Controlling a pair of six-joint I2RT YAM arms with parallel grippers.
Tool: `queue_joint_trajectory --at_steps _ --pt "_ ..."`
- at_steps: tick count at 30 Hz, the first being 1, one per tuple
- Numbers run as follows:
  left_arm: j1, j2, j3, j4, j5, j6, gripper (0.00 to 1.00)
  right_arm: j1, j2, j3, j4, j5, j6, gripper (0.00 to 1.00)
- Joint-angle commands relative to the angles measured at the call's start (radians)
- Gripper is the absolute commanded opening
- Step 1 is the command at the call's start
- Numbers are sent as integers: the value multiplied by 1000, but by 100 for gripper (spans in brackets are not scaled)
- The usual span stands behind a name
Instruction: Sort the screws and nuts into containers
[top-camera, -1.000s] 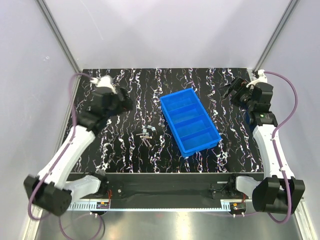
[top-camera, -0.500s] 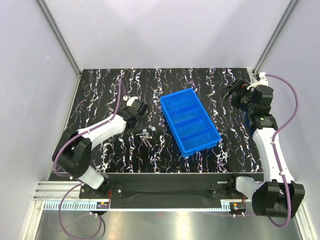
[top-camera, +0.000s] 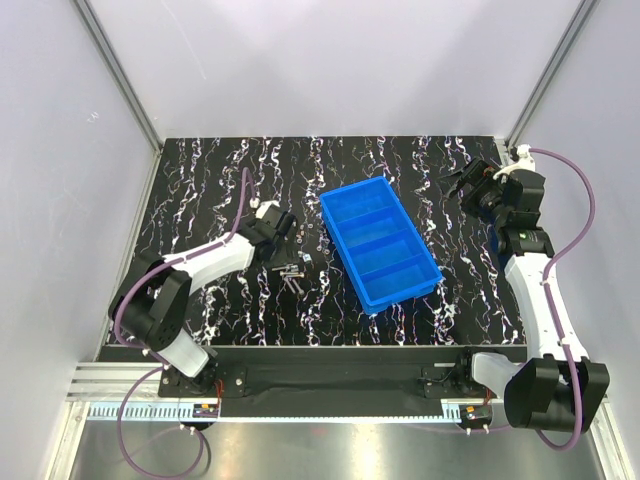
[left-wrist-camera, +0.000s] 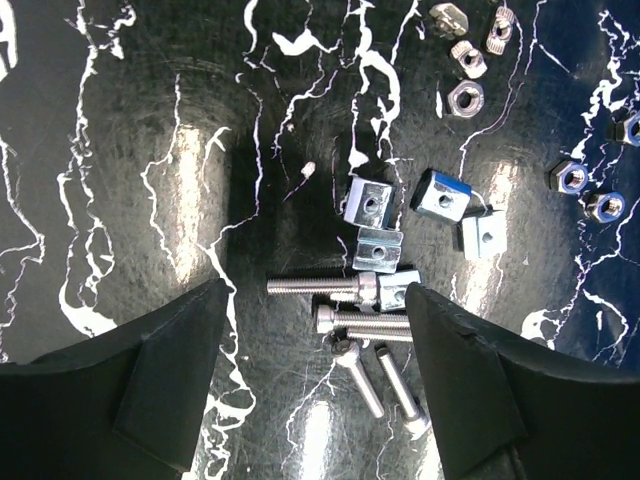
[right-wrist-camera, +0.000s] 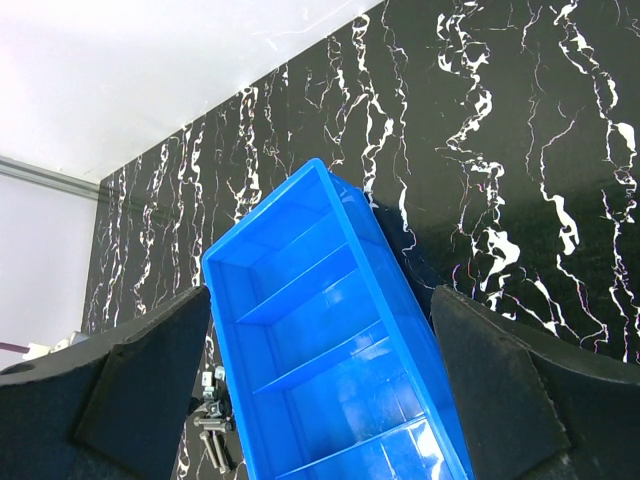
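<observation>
Four slender silver screws (left-wrist-camera: 365, 322) lie bunched on the black marbled desk (left-wrist-camera: 120, 150), with about a dozen square and hex nuts (left-wrist-camera: 440, 195) scattered beside them. The left tool (left-wrist-camera: 315, 290) straddles them, fingers spread. One blue four-compartment tray (right-wrist-camera: 300, 330) sits to their right. The right tool (right-wrist-camera: 322, 292) gapes wide.

Both arms share one build. The left arm (top-camera: 210, 262), at lower left of the overhead view, has smooth white tube-like links joined by chunky black joint housings. The right arm (top-camera: 540, 290), at lower right, matches it. A mauve cable (top-camera: 590, 215) loops loosely beside each, and small white fittings sit at the wrists. The left end effector (left-wrist-camera: 315, 290) and right end effector (right-wrist-camera: 320, 290) each carry two matt black fingers (left-wrist-camera: 165, 385), broad wedges with flat angled faces.
</observation>
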Motion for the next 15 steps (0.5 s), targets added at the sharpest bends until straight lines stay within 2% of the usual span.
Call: queue_joint_trajectory --at_steps 1,8,13,15 --pt "1 6 -19 62 22 24 76 4 -3 9 21 -1 5 100" --pt "1 29 -30 37 -42 -8 73 5 6 9 21 2 8 100" --pt "1 51 -15 43 -25 21 70 4 8 12 18 3 10 100" --pt "1 57 -16 48 -19 30 65 5 5 14 12 9 5 100"
